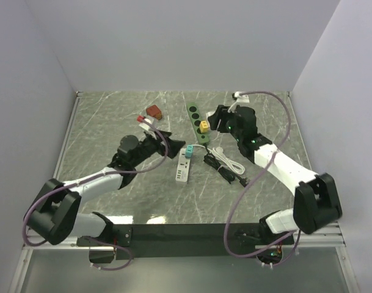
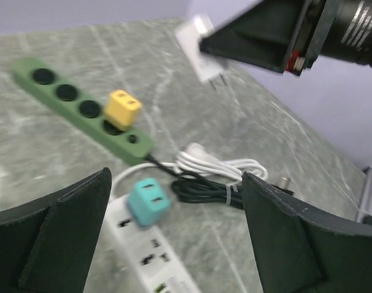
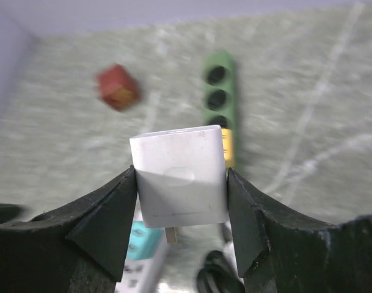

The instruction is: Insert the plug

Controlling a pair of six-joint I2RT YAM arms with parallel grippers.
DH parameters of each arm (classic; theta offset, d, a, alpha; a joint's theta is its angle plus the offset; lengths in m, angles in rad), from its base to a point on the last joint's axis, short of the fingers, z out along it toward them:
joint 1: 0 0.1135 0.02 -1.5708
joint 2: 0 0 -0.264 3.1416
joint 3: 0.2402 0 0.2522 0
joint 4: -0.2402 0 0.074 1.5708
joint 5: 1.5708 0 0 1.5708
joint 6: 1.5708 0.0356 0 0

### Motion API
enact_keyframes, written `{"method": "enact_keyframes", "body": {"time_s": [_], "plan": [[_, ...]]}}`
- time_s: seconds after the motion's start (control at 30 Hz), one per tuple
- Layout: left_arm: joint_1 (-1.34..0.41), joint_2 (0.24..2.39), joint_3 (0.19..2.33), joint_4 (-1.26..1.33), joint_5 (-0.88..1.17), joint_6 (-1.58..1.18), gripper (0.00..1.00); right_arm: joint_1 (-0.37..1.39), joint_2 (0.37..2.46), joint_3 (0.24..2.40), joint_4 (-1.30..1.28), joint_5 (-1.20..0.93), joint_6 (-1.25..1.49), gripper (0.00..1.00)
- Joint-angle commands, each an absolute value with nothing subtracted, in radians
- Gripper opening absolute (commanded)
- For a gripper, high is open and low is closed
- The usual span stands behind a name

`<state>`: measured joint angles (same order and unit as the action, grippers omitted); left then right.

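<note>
My right pincer (image 3: pixel 181 183) is shut snugly on the white, square-bodied plastic plug (image 3: pixel 176 155). Both fingers press its flanks, and its metal prongs point down at the marbled grey tabletop (image 3: pixel 332 73). In the left wrist view the plug hangs in the upper middle of the frame, well clear of the surface.

The long green power strip (image 3: pixel 219 91) sits just behind the plug in my right wrist view. Its long axis runs from frame centre straight up towards the top edge. A yellow plug (image 3: pixel 228 146) fills the socket nearest me, and three round sockets above it stand free. From overhead, my right pincer hovers just right of that strip, so I judge this arm the nearer one. The move would be a short carry to my left pincer, which then takes the plug.

My left pincer (image 2: pixel 173 244) is spread wide and holds nothing. It hangs over the upper end of the white power strip (image 2: pixel 149 256), where a teal cube adapter (image 2: pixel 148 201) is seated. A bundle of white and black cables (image 2: pixel 216 183) lies at the centre of the frame, to the right of the white strip and below the green one. A small red block (image 3: pixel 116 87) rests at upper left, well apart.
</note>
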<state>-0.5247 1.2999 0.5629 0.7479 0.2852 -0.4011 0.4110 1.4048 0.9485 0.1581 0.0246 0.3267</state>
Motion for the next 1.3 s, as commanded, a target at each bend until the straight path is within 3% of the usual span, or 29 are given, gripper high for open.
{"method": "enact_keyframes", "body": {"time_s": [0.0, 0.27, 0.73, 0.93, 1.03, 1.2, 1.27], "plan": [[-0.619, 1.365, 0.589, 0.88, 0.235, -0.391, 0.93, 0.426, 1.318, 0.838, 0.423, -0.119, 0.458, 0.0], [-0.729, 1.411, 0.594, 1.034, 0.078, -0.4, 0.93, 0.511, 1.238, 0.75, 0.597, -0.222, 0.567, 0.0], [-0.799, 1.502, 0.589, 1.192, -0.118, -0.459, 0.87, 0.574, 1.218, 0.71, 0.624, -0.277, 0.591, 0.0], [-0.836, 1.511, 0.613, 1.192, -0.202, -0.448, 0.78, 0.575, 1.273, 0.701, 0.687, -0.337, 0.632, 0.0], [-0.842, 1.517, 0.629, 1.172, -0.231, -0.448, 0.67, 0.574, 1.292, 0.696, 0.709, -0.36, 0.64, 0.0], [-0.85, 1.522, 0.621, 1.182, -0.301, -0.445, 0.58, 0.574, 1.301, 0.689, 0.723, -0.377, 0.646, 0.0], [-0.851, 1.516, 0.611, 1.201, -0.31, -0.44, 0.49, 0.574, 1.301, 0.689, 0.716, -0.377, 0.64, 0.0]]}}
